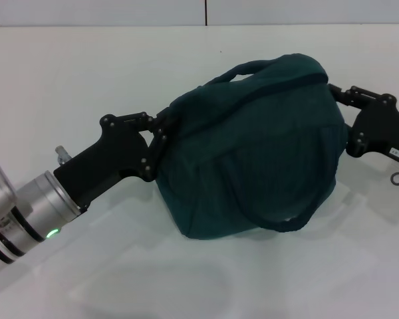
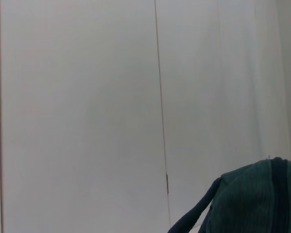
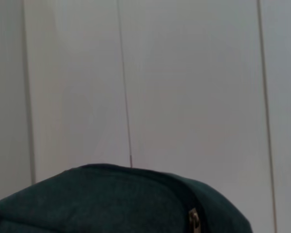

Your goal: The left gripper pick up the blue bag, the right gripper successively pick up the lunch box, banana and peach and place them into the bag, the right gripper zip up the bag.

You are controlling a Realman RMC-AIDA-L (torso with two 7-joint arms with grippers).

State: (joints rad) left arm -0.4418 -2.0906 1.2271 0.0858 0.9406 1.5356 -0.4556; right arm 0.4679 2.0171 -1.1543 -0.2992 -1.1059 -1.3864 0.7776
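The blue bag [image 1: 253, 153] bulges in the middle of the head view, its zipper line running shut across the top under a loop handle [image 1: 243, 70]. My left gripper [image 1: 161, 136] is shut on the bag's left end. At the bag's upper right end sits my right gripper [image 1: 338, 93], up against the fabric. The left wrist view catches a corner of the bag [image 2: 257, 199]. In the right wrist view the bag [image 3: 111, 204] fills the lower part, with a metal zipper pull [image 3: 194, 221] on it. The lunch box, banana and peach are out of view.
The white table [image 1: 86, 66] spreads all around the bag, with a soft shadow below it. A white panelled wall [image 2: 87, 97] fills both wrist views.
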